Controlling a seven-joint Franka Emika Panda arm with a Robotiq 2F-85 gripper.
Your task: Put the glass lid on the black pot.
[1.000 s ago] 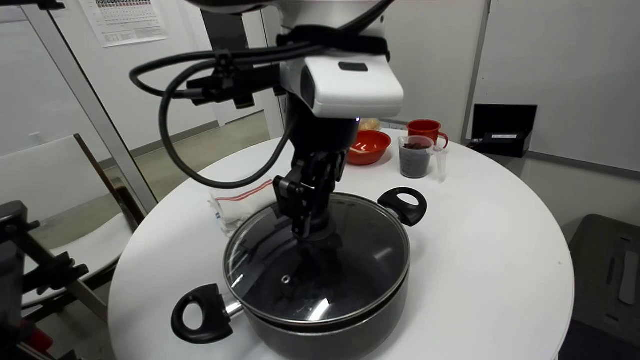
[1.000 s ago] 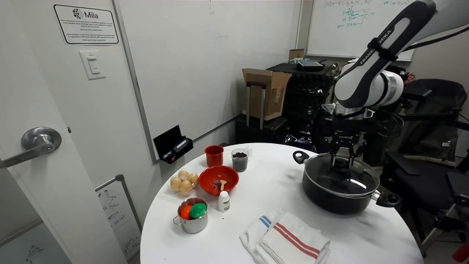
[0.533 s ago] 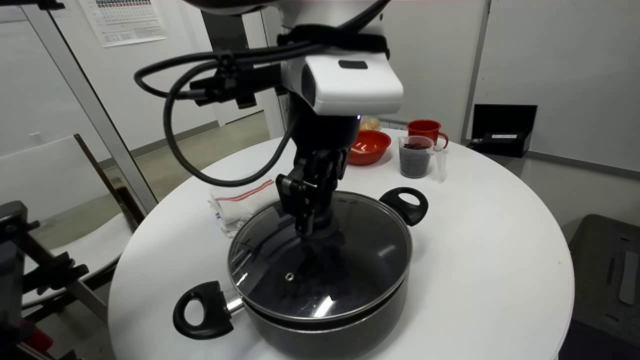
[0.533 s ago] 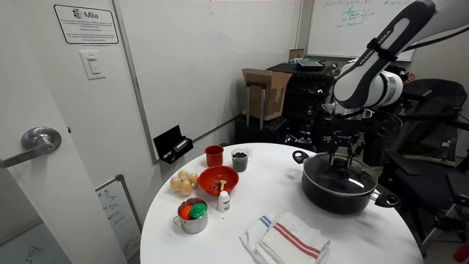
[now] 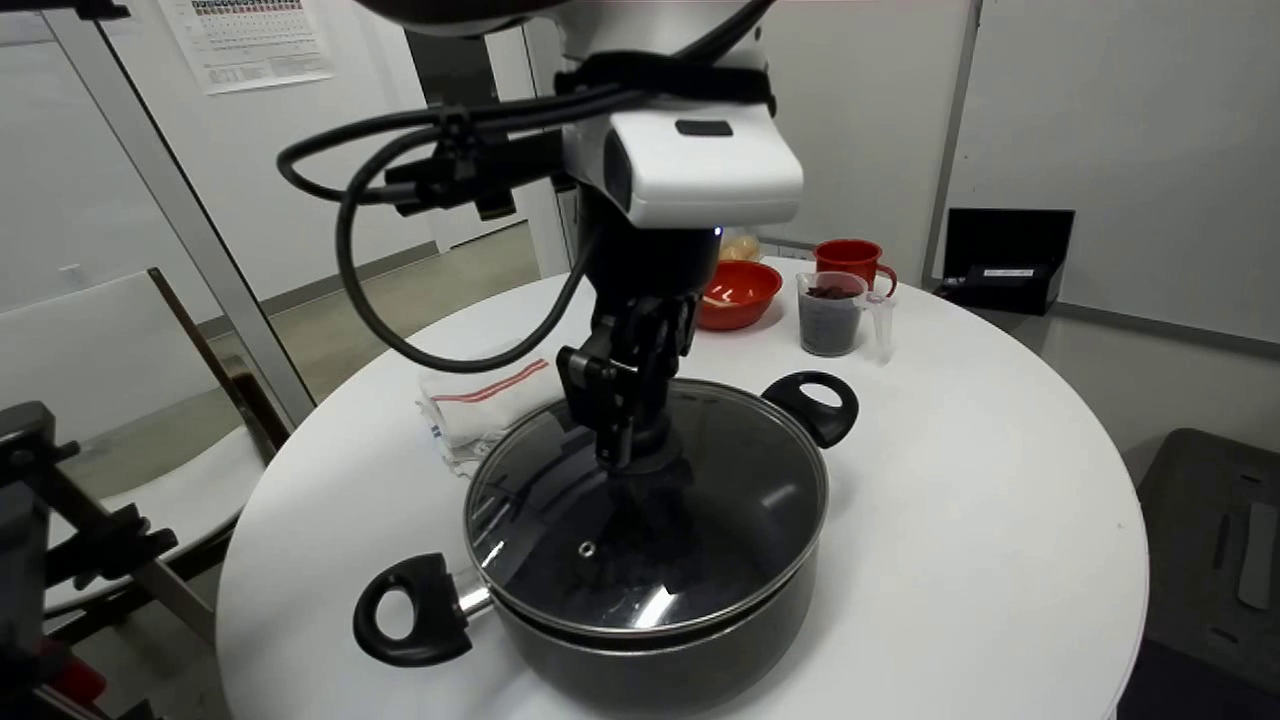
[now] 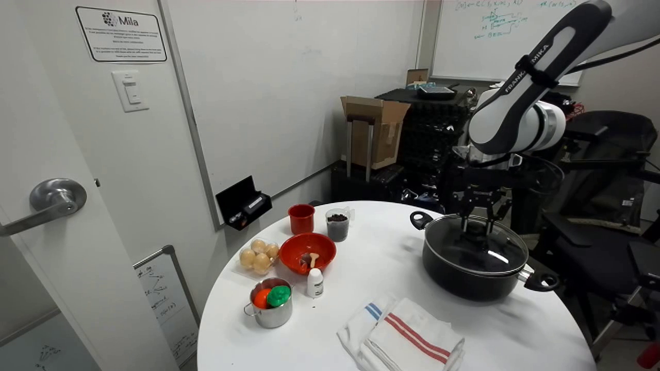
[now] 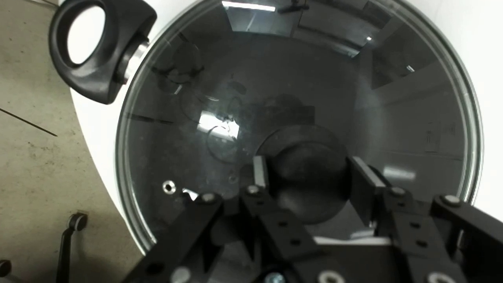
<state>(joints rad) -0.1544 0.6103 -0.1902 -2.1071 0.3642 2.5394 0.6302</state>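
One black gripper (image 6: 476,228) pinches the central black knob (image 7: 310,184) of a round clear glass lid (image 5: 690,530), likely for balance. The lid covers a wide, two-handled black pot (image 5: 690,675); a dark gap on the near side leaves seating unsure.

Red bowl (image 6: 295,251); white bottle (image 6: 315,285) beside it; striped cloth (image 6: 405,337)

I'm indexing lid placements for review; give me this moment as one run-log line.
gripper: closed on knob | glass lid: covering black pot | full seating: cannot tell | release: not yet done
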